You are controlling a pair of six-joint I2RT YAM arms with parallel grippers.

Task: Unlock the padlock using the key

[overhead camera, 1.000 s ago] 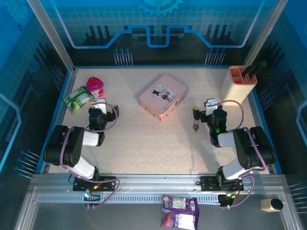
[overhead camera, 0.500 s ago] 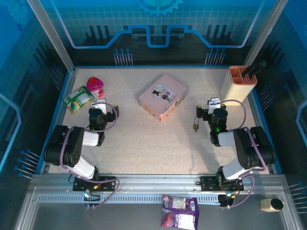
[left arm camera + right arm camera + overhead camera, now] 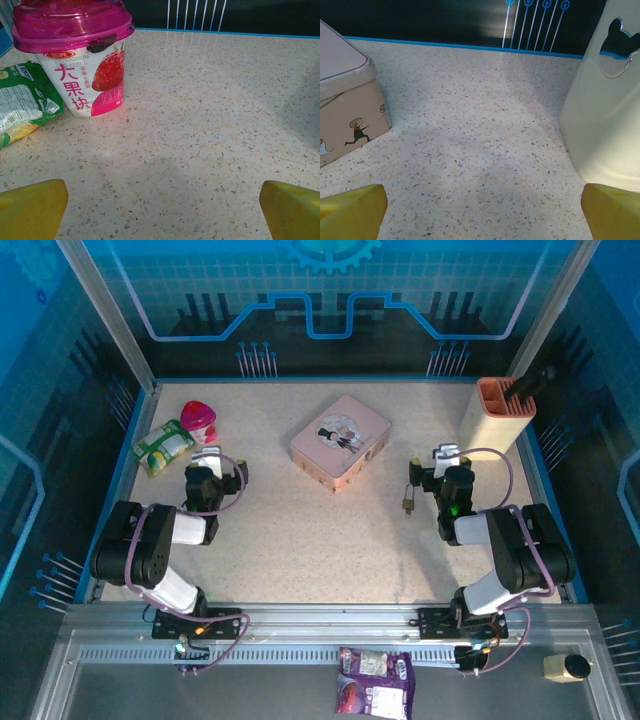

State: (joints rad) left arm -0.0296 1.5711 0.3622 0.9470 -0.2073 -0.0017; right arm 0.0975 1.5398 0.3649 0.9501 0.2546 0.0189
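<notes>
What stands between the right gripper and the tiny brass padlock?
Nothing visible does. The tiny brass padlock lies on the bare speckled table, just left of the open right gripper and slightly nearer the arm bases. The pink illustrated tin sits further left, off that path.

tin (image 3: 340, 440): middle of the worktop (image 3: 300, 550), toward the back
padlock (image 3: 408, 502): right of the tin, nearer the front
cup (image 3: 198, 420): back left
packet (image 3: 163, 448): just left of the cup
holder (image 3: 498, 418): back right corner
</notes>
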